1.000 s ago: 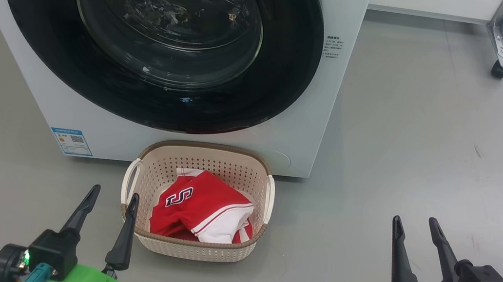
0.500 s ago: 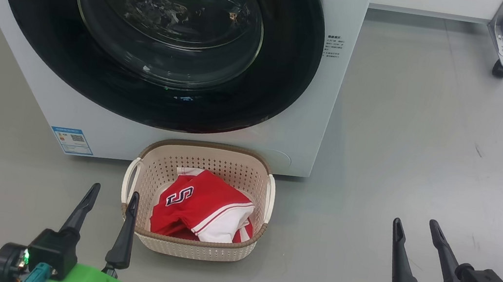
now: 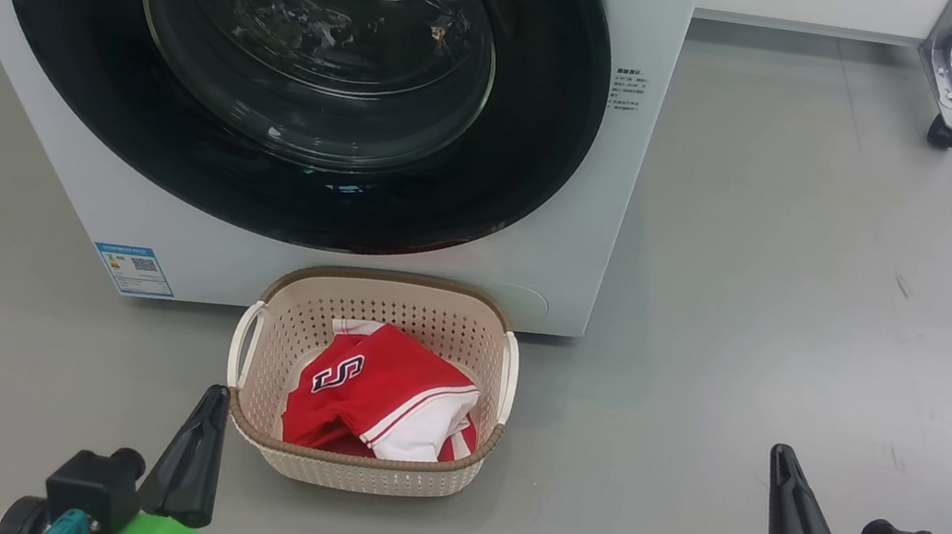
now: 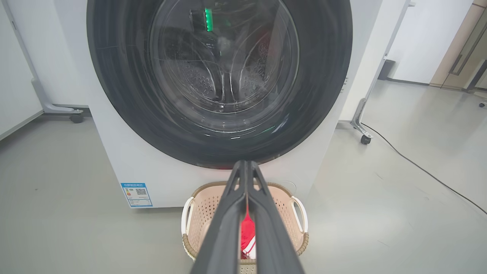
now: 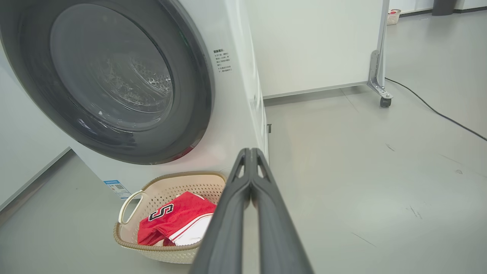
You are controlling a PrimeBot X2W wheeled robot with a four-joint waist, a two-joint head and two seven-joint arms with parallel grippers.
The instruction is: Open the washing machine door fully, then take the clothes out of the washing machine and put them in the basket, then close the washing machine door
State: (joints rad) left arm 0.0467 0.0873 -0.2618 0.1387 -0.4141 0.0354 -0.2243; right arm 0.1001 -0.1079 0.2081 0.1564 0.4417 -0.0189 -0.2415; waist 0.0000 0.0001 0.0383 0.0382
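Red clothes [image 3: 378, 402] lie heaped in the basket [image 3: 291, 325] on the floor just in front of the washing machine [image 3: 627, 186], whose door [image 3: 299, 65] looks shut, so with nothing left to carry, the left tool [image 3: 213, 398] and right tool [image 3: 781, 459] hang near, both pinched closed and empty.

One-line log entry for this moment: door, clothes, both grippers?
washing machine door: closed | clothes: in basket | left gripper: shut, empty | right gripper: shut, empty | task: looks complete
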